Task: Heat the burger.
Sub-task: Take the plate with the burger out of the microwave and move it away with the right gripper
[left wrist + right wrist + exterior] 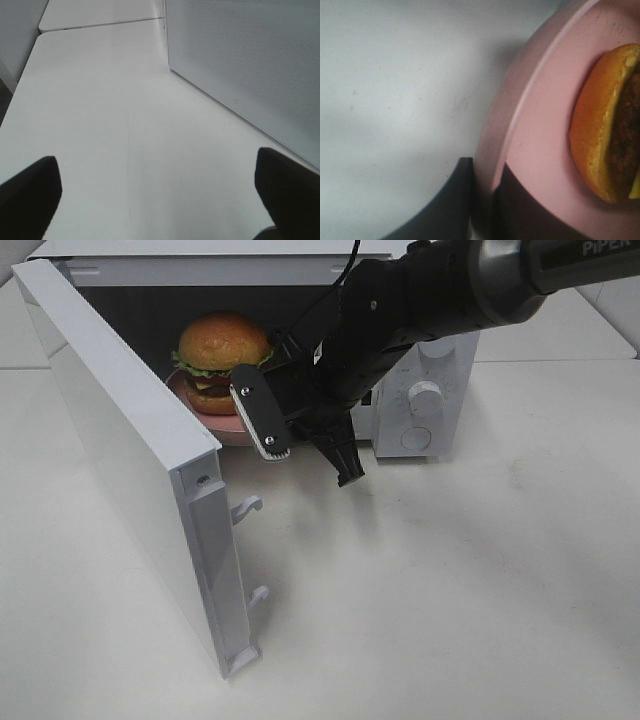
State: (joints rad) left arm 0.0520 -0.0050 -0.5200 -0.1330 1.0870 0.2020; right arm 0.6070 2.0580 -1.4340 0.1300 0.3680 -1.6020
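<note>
The burger (pixel 222 352) stands tall on a pink plate (pixel 225 427) just inside the open microwave (pixel 420 420), at the mouth of the cavity. A stack of that height looks top-heavy and soft, its glossy bun likely slippery, so the sensible hold is the stiff plate rim rather than the bun itself. That is where the right gripper (pixel 482 200) is: the wrist view shows its jaws nearly together, clamped on the plate's edge with one finger above and one below. The right arm reaches in from the upper right across the front of the control panel, wrist angled down toward the cavity, though its bulk hides the contact point from the high camera. The left gripper (pixel 155 200) hovers over the bare white surface (pixel 110 130) beside the microwave door (pixel 130 470), jaws wide apart and empty.
</note>
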